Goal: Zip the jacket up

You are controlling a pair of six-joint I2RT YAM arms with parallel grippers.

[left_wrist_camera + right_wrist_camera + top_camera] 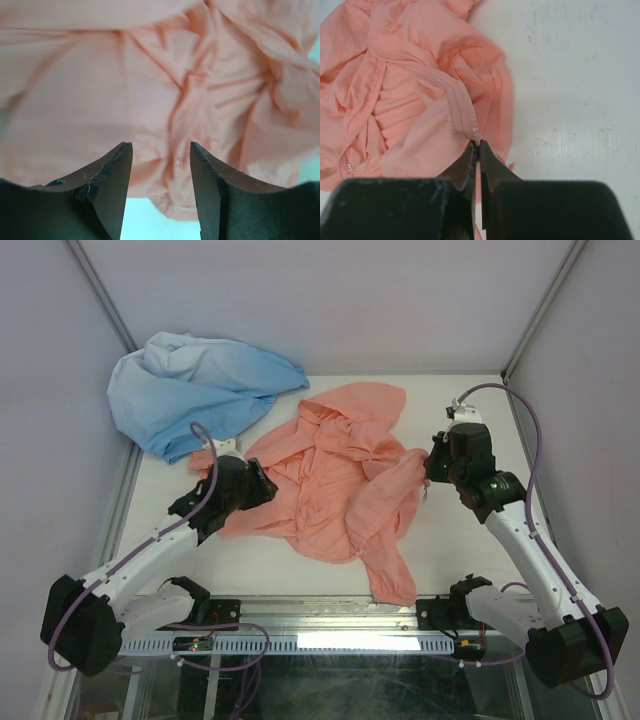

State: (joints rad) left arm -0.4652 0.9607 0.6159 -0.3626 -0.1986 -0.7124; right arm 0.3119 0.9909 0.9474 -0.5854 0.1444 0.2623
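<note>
The salmon-pink jacket (330, 480) lies crumpled and unzipped in the middle of the white table, hood toward the back. My right gripper (428, 468) is at its right side. In the right wrist view it (478, 144) is shut on the end of one zip edge (465, 117), lifting it well up. The other zip track (375, 95) runs down the fabric to the left. My left gripper (265, 485) sits at the jacket's left edge. In the left wrist view it (161, 150) is open, with wrinkled jacket fabric (150, 90) just past its fingertips and nothing pinched.
A light blue garment (195, 390) lies bunched at the back left, close to the left arm. Bare white table (470, 540) shows to the right of the jacket and along the front. Grey walls and metal posts enclose the table.
</note>
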